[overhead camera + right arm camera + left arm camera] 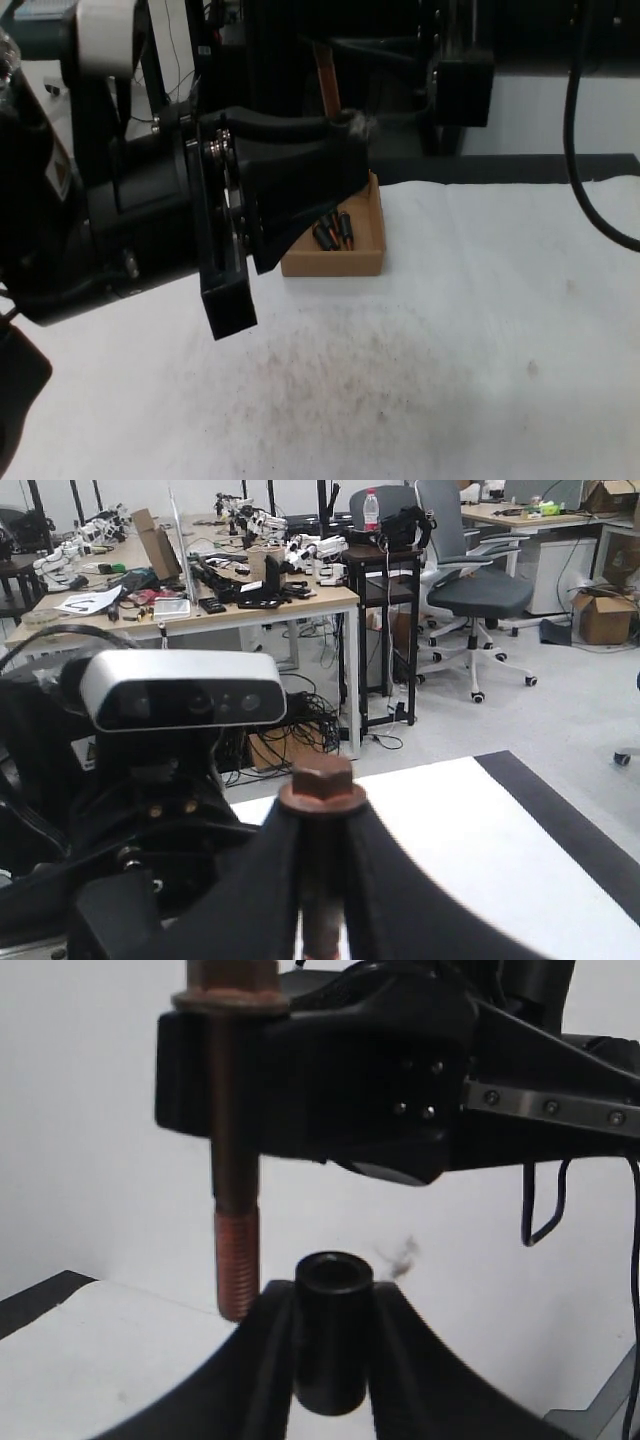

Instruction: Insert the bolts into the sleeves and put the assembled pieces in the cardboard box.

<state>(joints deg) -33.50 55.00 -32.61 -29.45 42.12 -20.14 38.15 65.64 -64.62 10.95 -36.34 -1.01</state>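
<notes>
My left gripper (334,1298) is shut on a black sleeve (333,1345), held upright with its bore facing up. Just above and beside it hangs a copper bolt (235,1180), thread down, with my right gripper (240,1070) shut on it below the head. The bolt's tip is level with the sleeve's rim, off to one side and not inside. In the right wrist view the bolt head (322,780) sticks out between the right gripper's fingers (285,860). In the high view the left gripper (345,130) is raised over the cardboard box (365,262), which holds several assembled pieces (335,232).
A white cloth (480,330) covers the bench, with a dark stained patch (350,380) in front of the box. The left arm's bulky body (120,220) fills the near left. A black cable (590,150) hangs at the right. Office desks and chairs stand behind.
</notes>
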